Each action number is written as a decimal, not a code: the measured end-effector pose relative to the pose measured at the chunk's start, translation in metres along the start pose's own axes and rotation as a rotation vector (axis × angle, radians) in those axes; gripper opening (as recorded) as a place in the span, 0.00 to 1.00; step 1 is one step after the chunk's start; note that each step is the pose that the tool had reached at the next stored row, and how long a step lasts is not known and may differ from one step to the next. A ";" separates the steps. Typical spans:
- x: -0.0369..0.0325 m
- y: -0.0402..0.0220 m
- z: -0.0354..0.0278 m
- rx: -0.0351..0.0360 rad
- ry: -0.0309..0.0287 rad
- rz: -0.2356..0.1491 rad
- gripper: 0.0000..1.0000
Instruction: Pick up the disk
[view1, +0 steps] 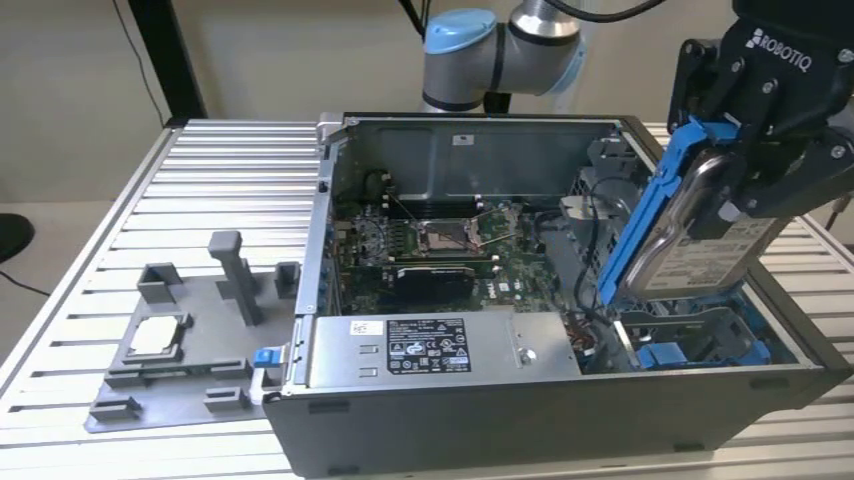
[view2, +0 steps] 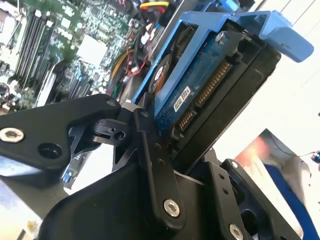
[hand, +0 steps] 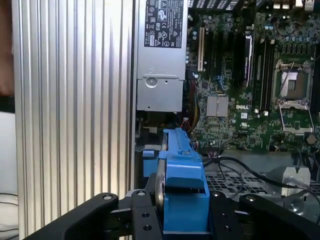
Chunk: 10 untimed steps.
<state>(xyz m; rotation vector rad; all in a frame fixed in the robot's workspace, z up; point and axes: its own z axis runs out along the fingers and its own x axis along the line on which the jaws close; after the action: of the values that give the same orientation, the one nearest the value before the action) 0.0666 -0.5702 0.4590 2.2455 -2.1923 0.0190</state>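
The disk (view1: 697, 262) is a silver-grey hard drive with a white label, framed by a blue carrier. It hangs tilted on edge above the right end of the open computer case (view1: 534, 410), clear of the drive bay below. My black gripper (view1: 731, 185) is shut on the upper part of the disk, one finger on each flat face. In the second wrist view the disk (view2: 200, 90) shows its circuit-board side and connector between the fingers (view2: 150, 150). In the first wrist view the disk (hand: 182, 175) stands edge-on in the gripper (hand: 182, 212).
Inside the case are the motherboard (view1: 427, 240), a grey power supply (view1: 427, 345) and a fixed blue bracket (view1: 694, 355) with loose cables nearby. A grey fixture tray (view1: 187, 350) holding a small silver chip (view1: 154, 335) lies on the ribbed metal table (view1: 214, 180).
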 end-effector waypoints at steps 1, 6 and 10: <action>0.0001 -0.0033 0.0005 0.0000 0.0000 0.000 0.00; 0.0005 -0.0242 0.0036 0.0000 0.0000 0.000 0.00; 0.0006 -0.0307 0.0064 0.0000 0.0003 0.000 0.00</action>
<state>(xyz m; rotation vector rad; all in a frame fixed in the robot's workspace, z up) 0.0973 -0.5701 0.4528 2.2455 -2.1921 0.0193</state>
